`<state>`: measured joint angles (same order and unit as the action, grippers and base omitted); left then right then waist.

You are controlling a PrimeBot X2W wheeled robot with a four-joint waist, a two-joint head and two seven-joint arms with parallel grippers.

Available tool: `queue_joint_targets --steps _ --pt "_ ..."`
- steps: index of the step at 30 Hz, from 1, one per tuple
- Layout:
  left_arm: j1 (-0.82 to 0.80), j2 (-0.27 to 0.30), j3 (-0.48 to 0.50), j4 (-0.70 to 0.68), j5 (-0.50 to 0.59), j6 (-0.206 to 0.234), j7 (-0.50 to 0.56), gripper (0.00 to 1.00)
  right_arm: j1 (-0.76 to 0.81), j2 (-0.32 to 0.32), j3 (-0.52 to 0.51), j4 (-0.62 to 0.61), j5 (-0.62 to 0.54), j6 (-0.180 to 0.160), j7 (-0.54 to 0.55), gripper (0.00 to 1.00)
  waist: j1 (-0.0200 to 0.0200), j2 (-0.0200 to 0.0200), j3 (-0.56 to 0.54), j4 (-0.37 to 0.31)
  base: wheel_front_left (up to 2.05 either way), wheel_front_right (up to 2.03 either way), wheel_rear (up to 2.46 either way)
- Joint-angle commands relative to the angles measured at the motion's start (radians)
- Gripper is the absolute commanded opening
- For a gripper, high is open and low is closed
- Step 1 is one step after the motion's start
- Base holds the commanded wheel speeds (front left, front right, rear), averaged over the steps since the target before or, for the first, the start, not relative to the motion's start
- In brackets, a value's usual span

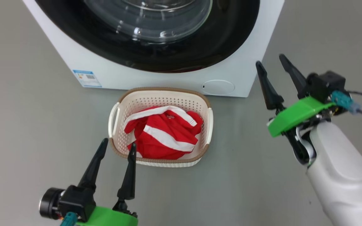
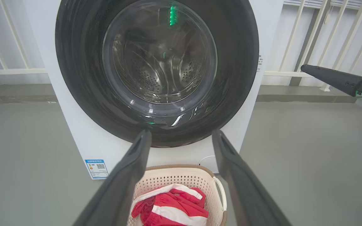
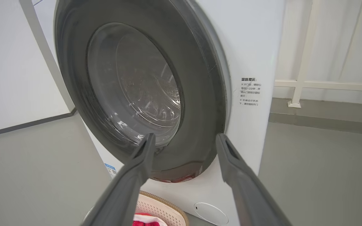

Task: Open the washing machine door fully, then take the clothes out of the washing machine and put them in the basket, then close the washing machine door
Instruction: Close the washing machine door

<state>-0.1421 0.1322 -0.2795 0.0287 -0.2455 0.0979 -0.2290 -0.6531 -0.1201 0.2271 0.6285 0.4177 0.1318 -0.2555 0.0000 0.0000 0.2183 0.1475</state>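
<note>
On the grey floor [image 1: 27,125], your washing machine [image 1: 168,78] is cut off above its door [image 1: 200,47], which sits closed. Just before the machine, the basket [image 1: 165,94] holds the red clothes [image 1: 165,135]. Your left tool [image 1: 119,142] and right tool [image 1: 269,59] both gape wide, empty.

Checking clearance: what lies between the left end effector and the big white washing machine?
The cream perforated plastic basket, holding red white-striped clothes; the head view shows it.

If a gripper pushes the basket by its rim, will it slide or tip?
It would probably slide: the basket sits low and wide on smooth floor. It seems light, thin perforated plastic holding only soft red clothes.
</note>
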Motion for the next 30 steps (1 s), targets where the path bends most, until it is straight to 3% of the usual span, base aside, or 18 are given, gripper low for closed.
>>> queue_joint_targets --steps 1,17,30 --pt "0.005 0.022 0.041 -0.02 0.001 0.01 0.004 1.0 0.043 0.018 -0.008 -0.051 -0.019 -0.001 -0.006 1.0 0.0 0.0 -0.032 -0.029 0.0 0.0 0.0" --pt "0.094 0.048 0.067 -0.032 -0.024 0.046 0.037 1.0 0.416 0.056 -0.137 -0.279 -0.137 -0.001 -0.006 1.0 0.0 0.0 -0.138 -0.112 0.0 0.0 0.0" --pt "0.19 0.061 0.069 -0.058 -0.03 0.08 0.056 1.0 0.623 0.069 -0.201 -0.45 -0.165 -0.001 0.081 1.0 0.0 0.0 -0.204 -0.157 0.0 0.0 0.0"
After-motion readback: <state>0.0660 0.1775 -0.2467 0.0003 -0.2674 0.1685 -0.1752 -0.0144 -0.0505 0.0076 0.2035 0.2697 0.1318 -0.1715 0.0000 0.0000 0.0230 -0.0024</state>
